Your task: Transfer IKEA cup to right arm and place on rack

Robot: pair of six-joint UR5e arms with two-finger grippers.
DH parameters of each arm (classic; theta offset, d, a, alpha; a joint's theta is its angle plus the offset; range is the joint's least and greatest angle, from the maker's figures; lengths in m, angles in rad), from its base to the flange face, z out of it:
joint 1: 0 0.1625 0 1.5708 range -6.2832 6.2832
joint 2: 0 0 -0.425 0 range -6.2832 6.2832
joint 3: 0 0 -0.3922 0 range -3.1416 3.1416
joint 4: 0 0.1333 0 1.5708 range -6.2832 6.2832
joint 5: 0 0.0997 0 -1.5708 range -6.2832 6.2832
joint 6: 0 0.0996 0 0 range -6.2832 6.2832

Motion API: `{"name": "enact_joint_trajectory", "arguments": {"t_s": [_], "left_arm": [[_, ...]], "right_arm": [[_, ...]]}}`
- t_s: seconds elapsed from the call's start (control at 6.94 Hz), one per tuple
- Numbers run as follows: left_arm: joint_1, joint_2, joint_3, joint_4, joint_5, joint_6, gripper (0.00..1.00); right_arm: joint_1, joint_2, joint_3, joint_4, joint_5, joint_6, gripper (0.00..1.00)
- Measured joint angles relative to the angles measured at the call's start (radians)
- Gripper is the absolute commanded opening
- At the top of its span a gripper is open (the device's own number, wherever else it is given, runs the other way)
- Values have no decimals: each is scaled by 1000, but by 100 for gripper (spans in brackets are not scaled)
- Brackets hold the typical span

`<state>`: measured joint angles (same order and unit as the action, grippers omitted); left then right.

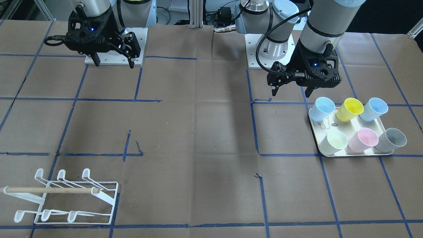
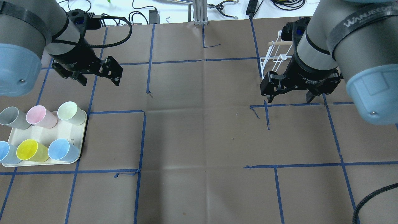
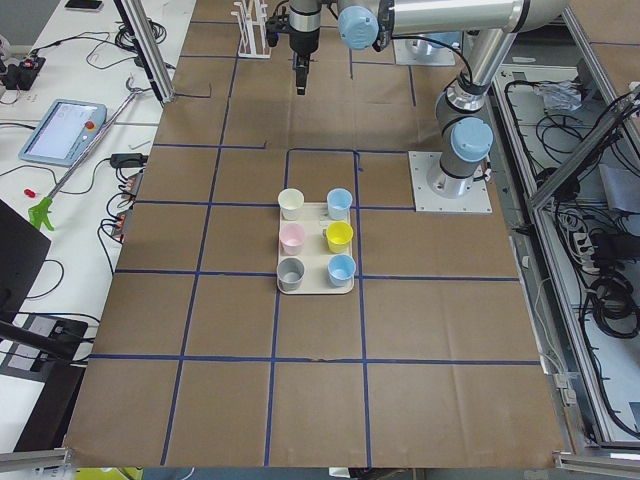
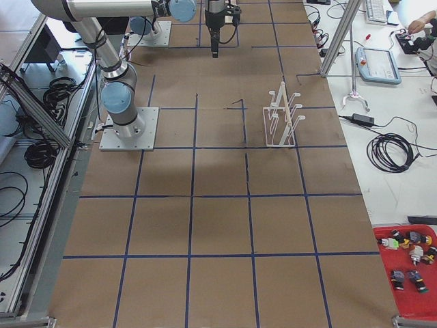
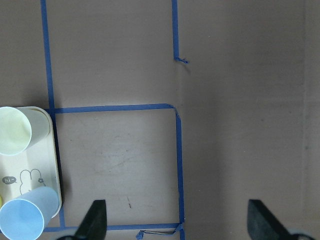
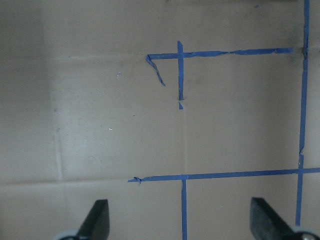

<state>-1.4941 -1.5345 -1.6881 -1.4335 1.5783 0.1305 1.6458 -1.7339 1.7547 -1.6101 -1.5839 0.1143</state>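
Several pastel IKEA cups stand upright on a cream tray [image 1: 325, 123] [image 2: 46, 134]: light blue [image 1: 323, 108], yellow [image 1: 352, 108], blue [image 1: 375, 108], pale green [image 1: 336, 141], pink [image 1: 364, 139] and grey [image 1: 392, 139]. My left gripper [image 1: 291, 90] [image 2: 100, 82] hangs open and empty above the table just beyond the tray. The left wrist view shows its fingers [image 5: 95, 220] spread wide, with the pale green cup [image 5: 15, 130] and a blue cup [image 5: 27, 217] at the left edge. My right gripper [image 1: 114, 62] [image 2: 289, 99] [image 6: 181, 222] is open and empty over bare paper. The white wire rack [image 1: 66, 198] [image 2: 276, 59] holds no cup.
Brown paper with blue tape grid lines [image 2: 143, 140] covers the table. The right arm partly hides the rack in the overhead view. Cables and a metal post [image 2: 199, 12] lie beyond the far edge. A teach pendant [image 4: 377, 65] sits on a side bench.
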Motion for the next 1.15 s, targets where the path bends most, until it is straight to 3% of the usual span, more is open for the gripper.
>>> {"name": "enact_joint_trajectory", "arguments": {"t_s": [0.72,1.15], "left_arm": [[370,11,-73,14,-8,261,99],[403,-20,-113,62,-21,289,99]], "right_arm": [[0,4,0,-1,6,9,100],[0,6,0,-1,7,10,100]]}}
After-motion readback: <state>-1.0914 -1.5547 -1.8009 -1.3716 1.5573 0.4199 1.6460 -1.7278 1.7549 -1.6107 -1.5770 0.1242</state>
